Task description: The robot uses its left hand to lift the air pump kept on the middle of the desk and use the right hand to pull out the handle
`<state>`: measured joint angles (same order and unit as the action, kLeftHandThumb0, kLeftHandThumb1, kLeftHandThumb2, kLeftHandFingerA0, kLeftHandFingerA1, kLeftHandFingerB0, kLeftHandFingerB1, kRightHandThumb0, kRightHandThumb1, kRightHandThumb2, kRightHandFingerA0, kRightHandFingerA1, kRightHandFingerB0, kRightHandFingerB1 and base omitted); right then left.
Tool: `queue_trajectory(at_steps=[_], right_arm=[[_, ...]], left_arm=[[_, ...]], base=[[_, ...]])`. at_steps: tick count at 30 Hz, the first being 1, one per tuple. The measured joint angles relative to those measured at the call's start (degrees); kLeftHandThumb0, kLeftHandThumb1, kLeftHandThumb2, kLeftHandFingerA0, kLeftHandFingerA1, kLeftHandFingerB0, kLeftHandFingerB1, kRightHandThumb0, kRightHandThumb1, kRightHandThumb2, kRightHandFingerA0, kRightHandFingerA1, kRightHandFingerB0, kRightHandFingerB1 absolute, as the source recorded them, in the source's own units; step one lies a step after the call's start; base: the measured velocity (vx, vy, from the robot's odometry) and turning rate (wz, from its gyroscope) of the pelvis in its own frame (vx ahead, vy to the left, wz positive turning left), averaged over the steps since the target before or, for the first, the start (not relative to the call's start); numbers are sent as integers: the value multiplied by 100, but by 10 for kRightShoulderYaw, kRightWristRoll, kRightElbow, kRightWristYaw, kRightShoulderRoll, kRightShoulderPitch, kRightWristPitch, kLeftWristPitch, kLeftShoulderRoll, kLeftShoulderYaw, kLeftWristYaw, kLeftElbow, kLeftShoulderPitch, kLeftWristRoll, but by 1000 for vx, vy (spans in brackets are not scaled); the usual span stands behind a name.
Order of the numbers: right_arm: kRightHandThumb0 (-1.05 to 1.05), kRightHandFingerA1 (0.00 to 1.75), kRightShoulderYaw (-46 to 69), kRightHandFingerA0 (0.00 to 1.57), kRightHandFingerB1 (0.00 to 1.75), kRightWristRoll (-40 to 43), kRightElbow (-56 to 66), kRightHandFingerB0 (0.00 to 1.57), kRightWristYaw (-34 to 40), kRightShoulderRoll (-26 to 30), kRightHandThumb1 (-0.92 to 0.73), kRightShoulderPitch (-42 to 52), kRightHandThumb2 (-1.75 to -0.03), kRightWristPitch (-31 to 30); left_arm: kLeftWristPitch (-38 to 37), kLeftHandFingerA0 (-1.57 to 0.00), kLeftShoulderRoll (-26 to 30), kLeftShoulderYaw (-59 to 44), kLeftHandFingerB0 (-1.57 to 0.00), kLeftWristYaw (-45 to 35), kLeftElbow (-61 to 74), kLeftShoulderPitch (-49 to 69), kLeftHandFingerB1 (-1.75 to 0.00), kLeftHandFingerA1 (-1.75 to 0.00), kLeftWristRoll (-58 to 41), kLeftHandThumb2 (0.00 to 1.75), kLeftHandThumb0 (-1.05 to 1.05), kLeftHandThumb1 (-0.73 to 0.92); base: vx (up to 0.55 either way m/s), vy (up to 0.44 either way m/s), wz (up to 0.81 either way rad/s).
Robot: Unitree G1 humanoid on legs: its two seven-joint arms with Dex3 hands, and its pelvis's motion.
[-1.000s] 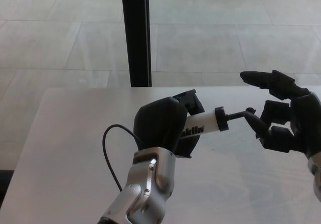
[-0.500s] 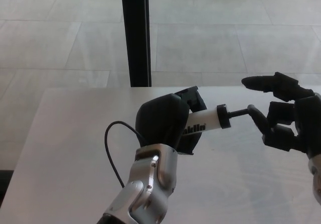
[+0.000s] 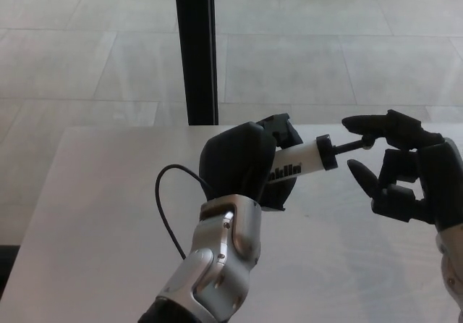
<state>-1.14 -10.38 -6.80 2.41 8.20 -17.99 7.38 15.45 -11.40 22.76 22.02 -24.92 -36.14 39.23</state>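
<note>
The air pump [image 3: 298, 165] has a white barrel with black lettering, a black collar and a thin black rod [image 3: 351, 146] pointing right. My left hand [image 3: 239, 165] is shut around the barrel and holds it above the white desk [image 3: 87, 221], tilted up to the right. My right hand [image 3: 405, 172] is at the right with its fingers apart. The rod's tip lies just under its upper finger [image 3: 365, 126], and a lower finger [image 3: 362, 178] hangs below the rod without touching it. The pump's left end is hidden behind my left hand.
A black cable [image 3: 168, 207] loops from the left wrist over the desk. A black vertical post [image 3: 195, 48] stands behind the desk's far edge, with grey floor tiles [image 3: 325, 48] beyond.
The left hand has lifted the pump slightly and tilted its rod end upward. The rod tip, earlier by the right hand's lower finger, now sits under the upper finger.
</note>
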Motion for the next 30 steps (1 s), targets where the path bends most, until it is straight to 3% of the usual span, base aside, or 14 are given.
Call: queue_trajectory(at_steps=[1, 2, 3, 5, 6, 12, 18, 19, 20, 22, 24, 25, 26, 30], right_arm=[[-18, 165, 0, 96, 60, 0, 0, 75, 0, 0, -68, 0, -70, 0], [-19, 153, -1, 91, 63, -4, 0, 79, 4, 0, -67, 0, -72, 0], [-15, 160, -1, 88, 65, -7, 0, 83, 7, 0, -68, 0, -70, 0], [-16, 163, -1, 86, 69, -13, -2, 90, 16, 0, -70, 0, -68, 1], [-18, 168, -1, 85, 70, -17, -6, 93, 23, 0, -70, -2, -67, 3], [-16, 153, -1, 88, 82, -41, -18, 94, 55, -1, -70, -5, -69, 7], [-12, 146, -4, 93, 101, -56, -17, 94, 70, -1, -64, -7, -83, 7], [-9, 142, -5, 94, 109, -58, -17, 93, 72, -1, -60, -7, -93, 7], [-9, 143, -7, 95, 108, -61, -17, 94, 74, -1, -58, -7, -96, 7], [-10, 153, -9, 96, 114, -66, -17, 94, 77, -1, -55, -7, -99, 7], [-9, 150, -11, 96, 113, -74, -17, 94, 82, -1, -55, -8, -99, 7], [-9, 155, -12, 94, 120, -75, -18, 93, 83, -1, -54, -8, -102, 7], [-14, 158, -12, 96, 128, -77, -18, 93, 85, -1, -52, -8, -108, 7], [-14, 164, -15, 95, 133, -87, -20, 90, 97, -6, -54, -8, -103, 7]], left_arm=[[0, -101, 0, 0, -90, 0, 0, 0, -96, -153, 0, 97, -18, 54], [1, -99, -2, -1, -88, 0, -3, -1, -112, -165, -1, 96, -13, 52], [2, -125, -4, -2, -96, 0, -5, -1, -116, -137, -1, 105, -21, 47], [3, -123, -10, -4, -91, 0, -6, -1, -106, -135, -2, 108, -25, 50], [4, -97, -12, -4, -84, 1, -6, 0, -136, -175, -2, 100, -20, 54], [4, -98, -14, 1, -90, 6, -7, 0, -116, -167, -1, 106, -17, 53], [4, -99, -16, 3, -86, 6, -6, 2, -130, -173, -2, 112, -11, 46], [4, -97, -16, 3, -86, 6, -6, 2, -106, -167, -2, 107, -17, 50], [4, -105, -16, 4, -91, 6, -7, 2, -104, -166, -2, 105, -19, 49], [5, -95, -16, 6, -83, 7, -8, 2, -123, -172, -2, 108, -18, 53], [4, -97, -16, 7, -85, 7, -10, 2, -118, -170, -2, 105, -20, 54], [4, -111, -16, 8, -88, 7, -10, 2, -123, -170, -2, 105, -17, 51], [4, -95, -16, 8, -82, 8, -10, 2, -140, -175, -2, 114, -16, 46], [4, -97, -16, 11, -88, 10, -12, 2, -124, -169, -1, 112, -12, 43]], base=[[0, 0, 0], [0, 0, 0], [0, 0, 0], [0, 0, 0], [0, 0, 0], [0, 0, 0], [0, 0, 0], [0, 0, 0], [0, 0, 0], [0, 0, 0], [0, 0, 0], [0, 0, 0], [0, 0, 0], [0, 0, 0]])
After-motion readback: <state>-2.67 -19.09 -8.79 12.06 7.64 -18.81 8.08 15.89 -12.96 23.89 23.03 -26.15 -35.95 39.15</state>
